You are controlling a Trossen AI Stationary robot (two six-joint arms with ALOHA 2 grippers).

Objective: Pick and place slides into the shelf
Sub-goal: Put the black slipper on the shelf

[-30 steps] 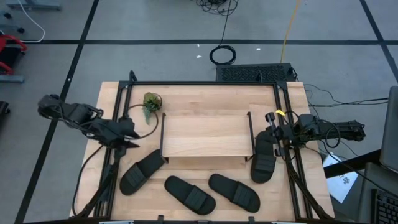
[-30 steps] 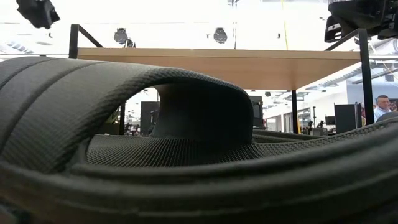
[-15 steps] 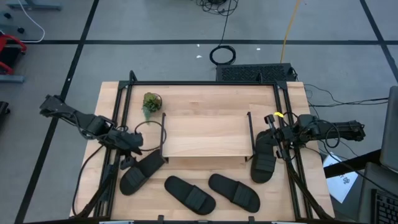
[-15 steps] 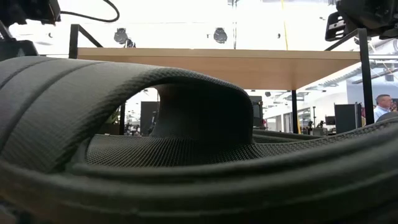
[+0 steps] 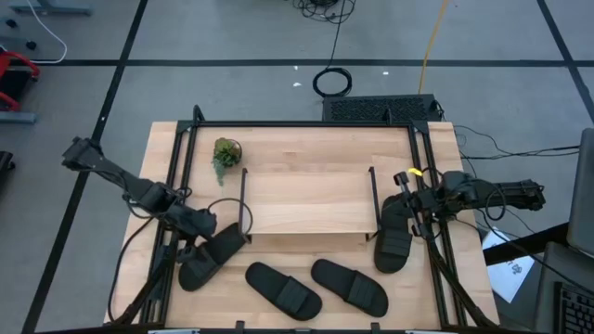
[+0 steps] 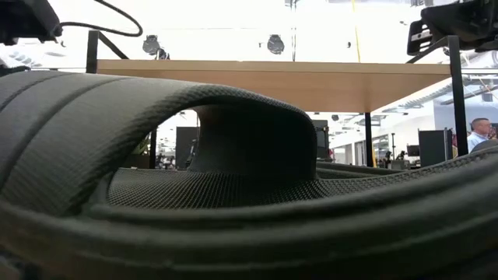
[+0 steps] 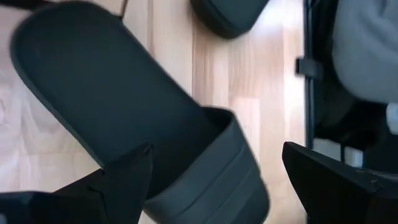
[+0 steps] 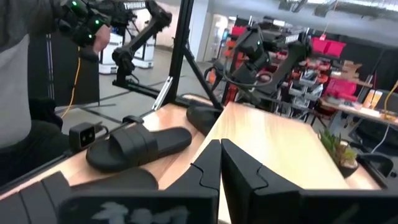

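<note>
Four black slides lie on the table near its near edge: the leftmost slide (image 5: pixel 212 255), two middle ones (image 5: pixel 283 289) (image 5: pixel 350 286), and one (image 5: pixel 393 234) beside the shelf's right end. The shelf (image 5: pixel 306 202), a light plank on thin black wire frames, stands mid-table. My left gripper (image 5: pixel 197 243) hangs open just over the leftmost slide (image 7: pixel 155 118), one finger on either side of its strap (image 7: pixel 233 177); I cannot tell whether it touches. My right gripper (image 5: pixel 409 202) is shut (image 8: pixel 221 163) above the table by the shelf's right end. One slide's strap (image 6: pixel 194 117) fills the low view.
A small potted plant (image 5: pixel 225 153) stands left of the shelf toward the far edge. Black frame rails (image 5: pixel 425 186) run along the table's sides. A person (image 8: pixel 31 68) stands beside the table in the right wrist view, and another (image 6: pixel 478 134) is far off.
My left gripper has moved toward the near edge, coming down from beside the plant to just over the leftmost slide. None of the slides has shifted.
</note>
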